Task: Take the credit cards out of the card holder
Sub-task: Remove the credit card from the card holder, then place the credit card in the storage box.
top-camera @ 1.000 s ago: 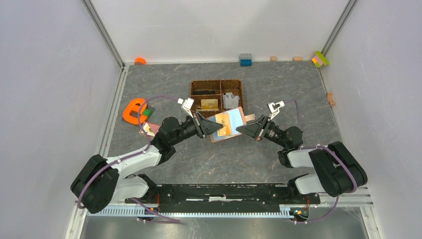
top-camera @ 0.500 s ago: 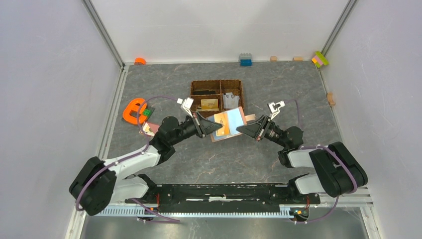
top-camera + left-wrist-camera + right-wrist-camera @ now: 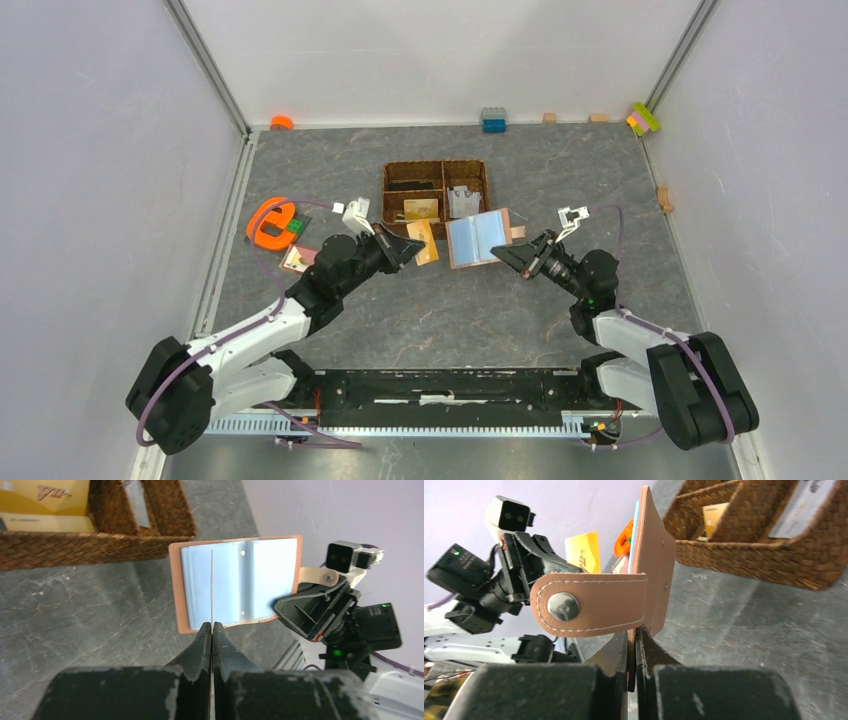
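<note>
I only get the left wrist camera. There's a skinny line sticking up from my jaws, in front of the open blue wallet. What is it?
Observer: It's a gold-tan card, edge-on to you. The top camera shows its flat face, clamped in the left gripper.
Operator: Is it all the way out of the wallet?
Observer: Yes. The top camera shows a gap between the card and the wallet; they don't touch.
Operator: What's on the wallet's back?
Observer: The right wrist camera shows pinkish-brown leather with a snap tab and a metal stud, with the right gripper pinching the wallet's edge.
</note>
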Tool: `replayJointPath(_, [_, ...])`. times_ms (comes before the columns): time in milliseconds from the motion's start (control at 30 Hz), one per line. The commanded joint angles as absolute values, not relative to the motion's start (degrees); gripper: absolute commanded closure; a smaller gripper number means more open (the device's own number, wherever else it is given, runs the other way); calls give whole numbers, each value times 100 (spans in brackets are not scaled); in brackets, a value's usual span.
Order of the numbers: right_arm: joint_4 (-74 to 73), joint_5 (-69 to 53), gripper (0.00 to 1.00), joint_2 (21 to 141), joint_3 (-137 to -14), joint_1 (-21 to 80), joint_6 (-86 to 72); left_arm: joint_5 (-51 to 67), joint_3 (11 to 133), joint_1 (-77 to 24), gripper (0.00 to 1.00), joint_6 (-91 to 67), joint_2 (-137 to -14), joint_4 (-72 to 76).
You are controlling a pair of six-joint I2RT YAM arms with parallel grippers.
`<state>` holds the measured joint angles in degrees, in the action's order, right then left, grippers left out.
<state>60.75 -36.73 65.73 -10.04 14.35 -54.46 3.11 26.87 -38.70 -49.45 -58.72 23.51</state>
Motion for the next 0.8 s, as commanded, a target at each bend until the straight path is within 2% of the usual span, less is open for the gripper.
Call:
replayJointPath(0, [5305,-3293,97,6267,-1214,1406,-4773,18,2976,-3867,97,-4749,-6077,2228])
replayJointPath(133, [5250,-3208,97,6239,-1179,1374,-4715,-621,3056,-3867,98,-4773,-6130,2096])
replayJointPath(300, [5239,-3205,98,6150,-1152,1328,-4755,-1729,3202,-3880,98,-6234,-6165,1824])
replayJointPath(533, [5120,-3071,100,6015,-1093,1284,-4691,-2861,4039,-4167,98,-8753,-7075,416])
replayJointPath(767, [5081,-3024,100,5935,-1062,1225,-4707,-4189,5394,-4620,98,-9618,-8007,-1375])
